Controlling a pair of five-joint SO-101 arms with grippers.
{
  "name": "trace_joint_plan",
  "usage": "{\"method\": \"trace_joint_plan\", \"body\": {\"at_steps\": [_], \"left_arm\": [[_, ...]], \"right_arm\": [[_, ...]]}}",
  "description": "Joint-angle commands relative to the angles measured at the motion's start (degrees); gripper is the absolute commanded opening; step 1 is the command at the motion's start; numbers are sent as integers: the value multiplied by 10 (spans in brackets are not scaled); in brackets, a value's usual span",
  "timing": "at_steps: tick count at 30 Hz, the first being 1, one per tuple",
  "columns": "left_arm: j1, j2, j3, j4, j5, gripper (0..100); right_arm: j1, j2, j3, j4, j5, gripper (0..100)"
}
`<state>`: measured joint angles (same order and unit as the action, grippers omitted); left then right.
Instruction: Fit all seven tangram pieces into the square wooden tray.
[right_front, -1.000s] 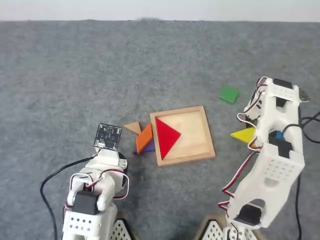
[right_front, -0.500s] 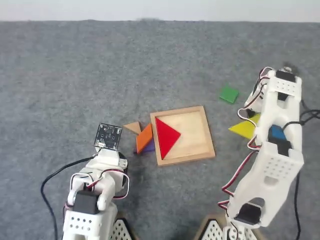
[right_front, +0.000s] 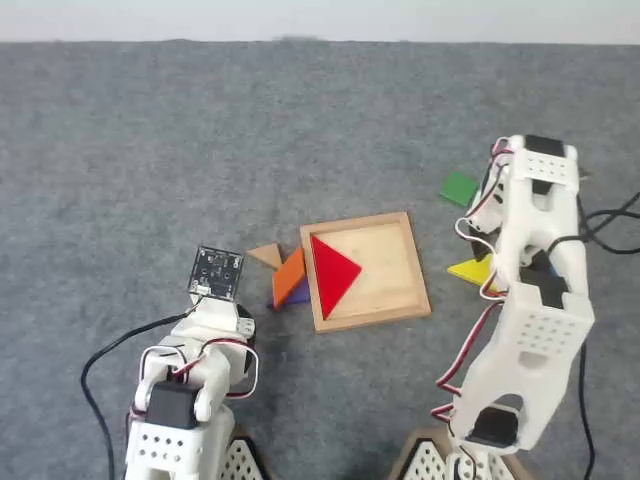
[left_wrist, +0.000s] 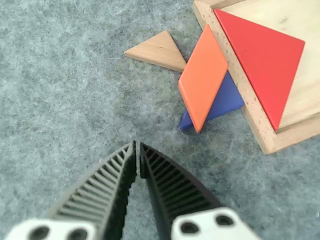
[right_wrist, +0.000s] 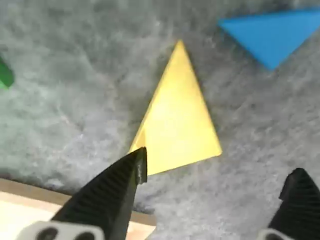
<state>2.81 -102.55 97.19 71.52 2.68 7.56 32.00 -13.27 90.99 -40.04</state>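
Hovering with its jaws spread wide, the right claw (right_wrist: 220, 172) sits over the near edge of the flat yellow triangle piece (right_wrist: 177, 125), one fingertip by a corner; whether it touches, I cannot tell. That piece lies on the grey felt worktop (right_front: 150, 150), just right of the square wooden tray (right_front: 368, 217). It looks thin, stiff, light and smooth, so it will likely slide or tip unless pinched across two opposite edges, low against the felt. A bright blue triangle (right_wrist: 270, 35) lies near it, and a green square (right_front: 458, 188) farther off. The tray holds one piece, a large red triangle (right_front: 330, 272) on its left side; the rest is bare wood. Outside the left rim, an orange parallelogram (left_wrist: 202, 75) overlaps a dark blue triangle (left_wrist: 222, 102), with a small plain-wood triangle (left_wrist: 159, 50) beside them. The left claw (left_wrist: 137, 150), closed on nothing, hangs near these.
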Motion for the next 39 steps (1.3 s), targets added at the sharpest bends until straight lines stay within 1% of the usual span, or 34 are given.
{"method": "trace_joint_plan", "body": {"at_steps": [1,5,7,13,15,20,28,30,32,39], "left_arm": [[1,-7,-7,4,7,12],[1,-7,-7,4,7,12],[1,-7,-7,4,7,12],[1,-7,-7,4,7,12],[1,-7,-7,4,7,12],[1,-7,-7,4,7,12],[1,-7,-7,4,7,12],[1,-7,-7,4,7,12],[1,-7,-7,4,7,12],[1,-7,-7,4,7,12]], "right_arm": [[-15,-17,22,-39,-25,398],[-3,-17,52,-95,-26,398],[3,-17,65,-116,-39,398],[0,-17,86,-135,-42,396],[-1,-17,86,-135,-42,372],[-3,-6,91,-137,-43,269],[0,-2,89,-152,-33,251],[2,-8,76,-158,4,219],[2,-18,61,-158,63,191],[2,-25,37,-160,279,177]]}}
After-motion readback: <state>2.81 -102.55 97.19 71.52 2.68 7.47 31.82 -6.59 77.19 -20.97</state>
